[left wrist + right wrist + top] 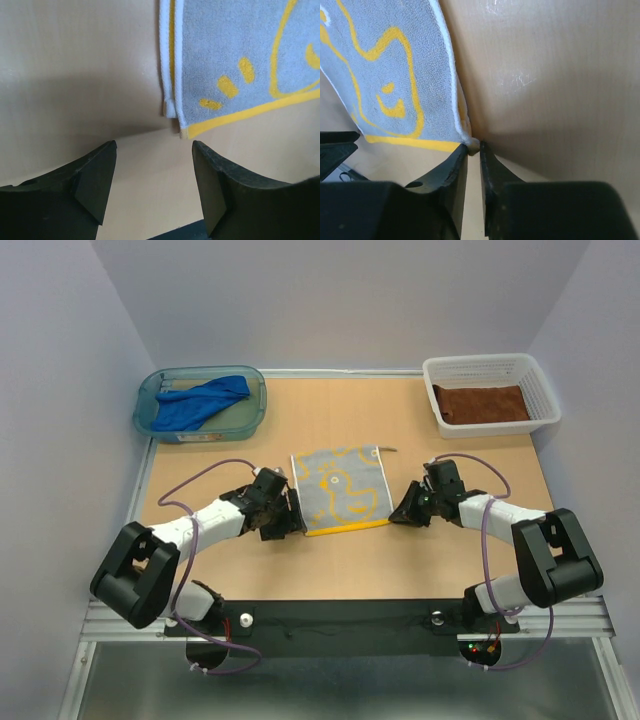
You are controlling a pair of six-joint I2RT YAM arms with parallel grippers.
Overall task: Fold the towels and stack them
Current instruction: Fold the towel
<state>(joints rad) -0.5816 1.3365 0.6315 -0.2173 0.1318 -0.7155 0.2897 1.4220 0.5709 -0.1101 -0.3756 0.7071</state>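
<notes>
**Top view.** The yellow-and-grey towel (pixel 340 495) lies flat and folded in half at the middle of the table (pixel 450 550). The blue towel (pixel 205 402) sits bunched in the teal tub (pixel 147 410) at far left. The rust-brown towel (pixel 485 403) lies in the white basket (pixel 545 390) at far right. The left gripper (pixel 285 523) is at the flat towel's near-left corner and the right gripper (pixel 400 512) is at its near-right corner.

**Left wrist view.** The left gripper (pixel 154 150) stands wide with nothing between its fingers. The towel's near corner (pixel 182 131) lies just ahead of them, apart from both.

**Right wrist view.** The right gripper (pixel 474 150) is narrow, with only a slim gap between its fingers. The towel's corner (pixel 471 144) sits right at the tips. Whether the cloth is truly pinched cannot be told.

**Assessment.** The step in hand appears to be taking both near corners for the next fold. To do it well, the left fingers should straddle the hem corner before they close. Both corners should then be raised together and carried level to the far edge, so that the hems line up.
</notes>
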